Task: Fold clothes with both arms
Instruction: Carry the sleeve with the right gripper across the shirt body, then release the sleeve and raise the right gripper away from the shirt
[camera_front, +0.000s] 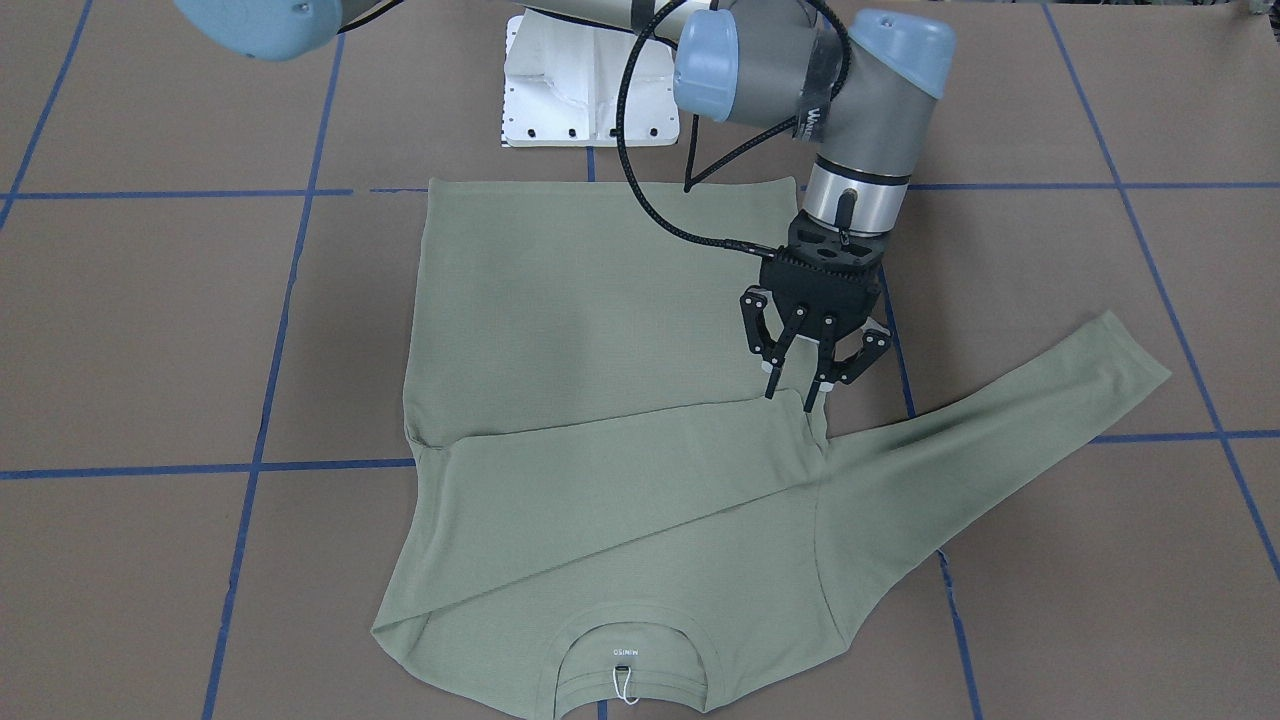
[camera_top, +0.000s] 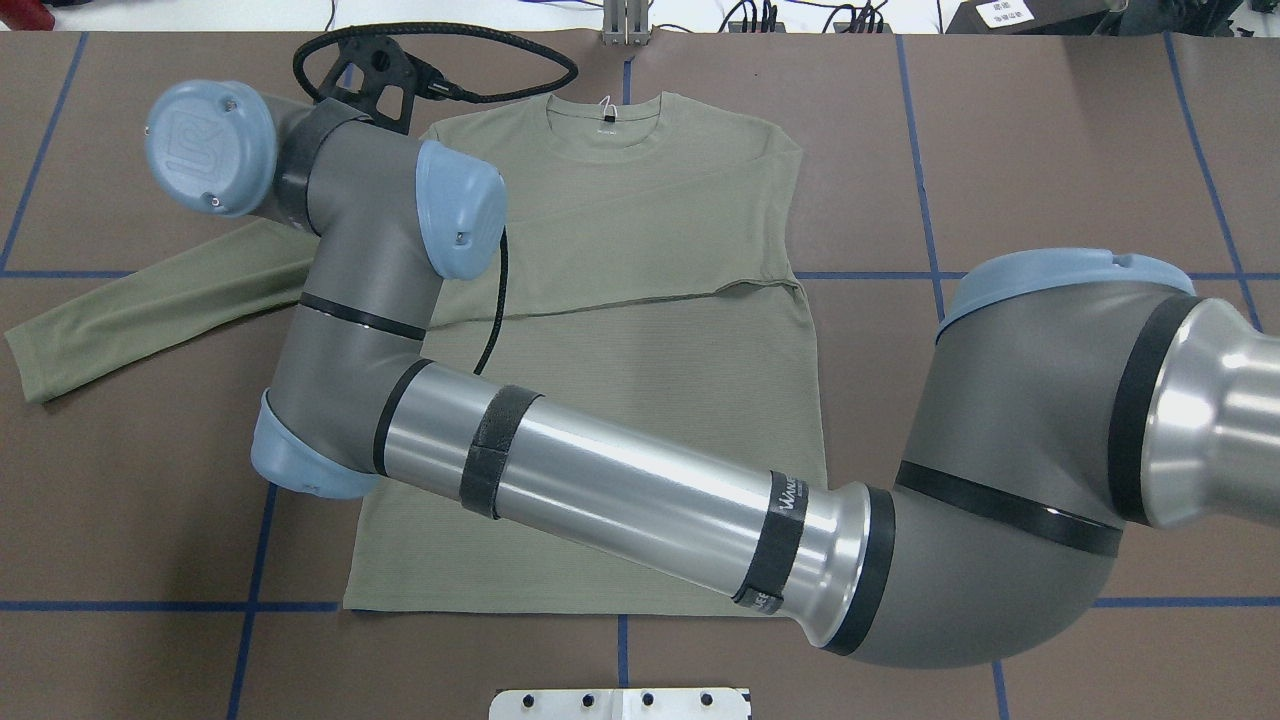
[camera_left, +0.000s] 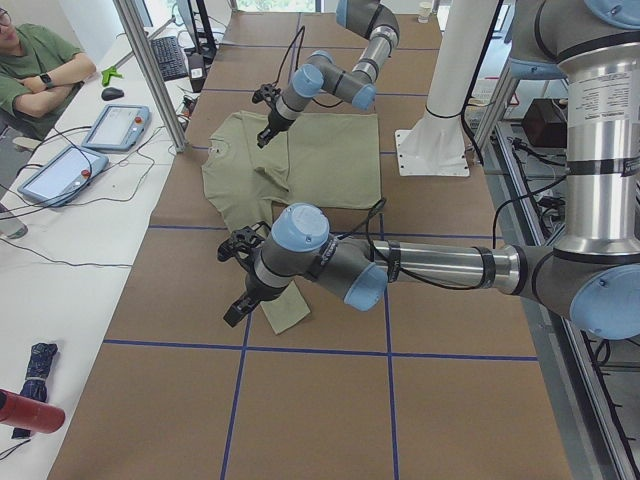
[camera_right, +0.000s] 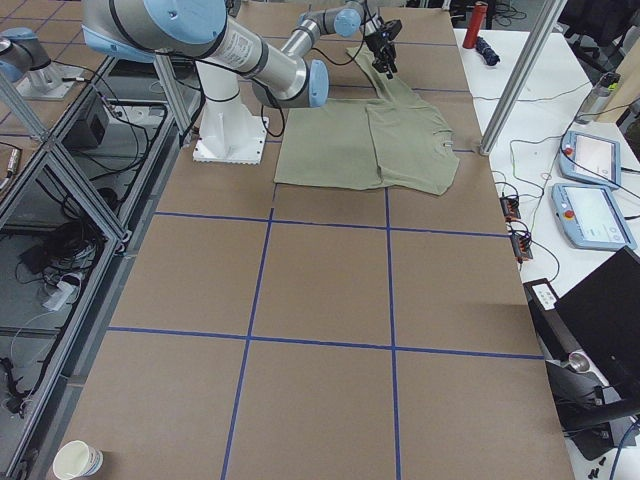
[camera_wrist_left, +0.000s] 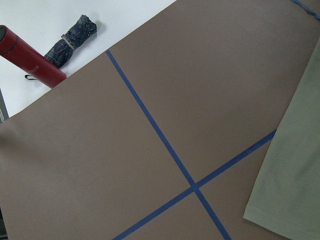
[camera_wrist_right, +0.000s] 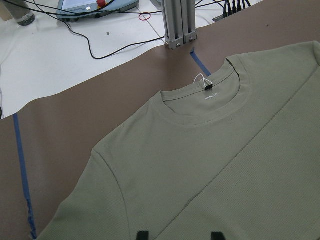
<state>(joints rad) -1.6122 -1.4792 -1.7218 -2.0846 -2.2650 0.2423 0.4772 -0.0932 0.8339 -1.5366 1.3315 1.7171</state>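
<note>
- Plainly, the shirt (camera_front: 600, 300) lies spread flat on the table (camera_front: 150, 330), hem toward the pedestal (camera_front: 560, 90) and neckline toward the operators' side, so either arm can reach a sleeve.
- One sleeve, the folded sleeve (camera_front: 620, 470), lies slantwise across the body, its cuff ending at the opposite side seam; we judge that half of the fold done.
- The right arm (camera_top: 620, 480) reaches across, and the right jaws hang well above that cuff, parted, with nothing between them (the right wrist view shows bare knit between the tips).
- The outstretched sleeve (camera_front: 1020, 400) lies out to the robot's left, not yet folded; the left arm (camera_left: 450, 265) holds the left jaws above the table near its cuff, likely to take it next. Whether they are parted or clenched we cannot tell.
- We count one shirt, two sleeves, one neck label (camera_front: 625, 648), one string tag (camera_front: 623, 685), two arms.
</note>
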